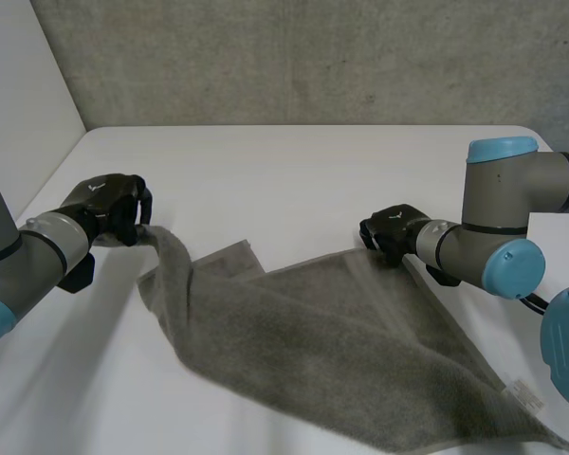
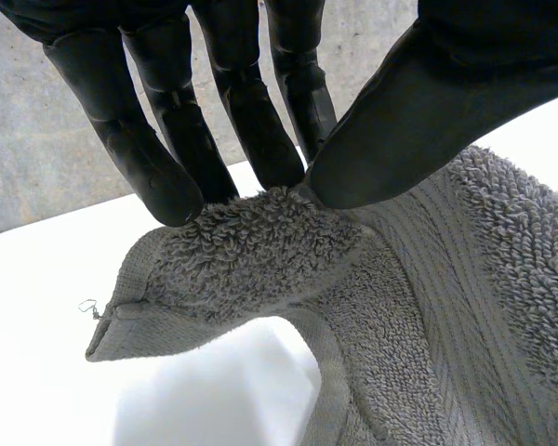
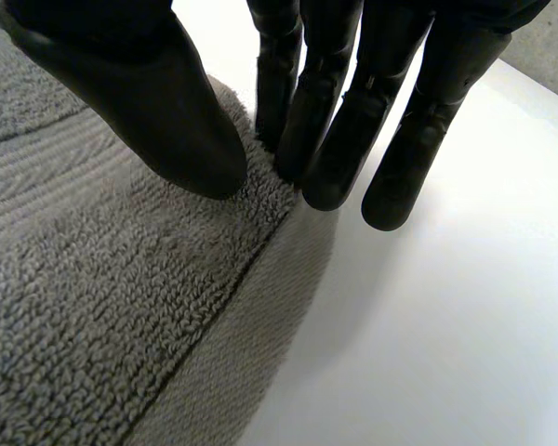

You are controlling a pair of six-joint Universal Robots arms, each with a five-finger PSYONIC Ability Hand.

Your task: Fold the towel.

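A grey towel (image 1: pixel 341 351) lies partly spread on the white table (image 1: pixel 294 171), with one layer folded over near its left side. My left hand (image 1: pixel 109 207) holds the towel's left corner lifted off the table. In the left wrist view the fingers (image 2: pixel 167 139) and thumb pinch that corner of the towel (image 2: pixel 260 251). My right hand (image 1: pixel 398 232) is at the towel's far right corner. In the right wrist view its thumb (image 3: pixel 167 121) rests on top of the towel (image 3: pixel 121 297), its fingers (image 3: pixel 316 139) meet the hem, and a ridge of cloth is pinched between them.
A concrete wall (image 1: pixel 313 57) rises behind the table and a white panel (image 1: pixel 19 85) stands at the left. Bare tabletop lies beyond the towel and to the left. The towel's near right corner with a small label (image 1: pixel 529 393) reaches toward the front edge.
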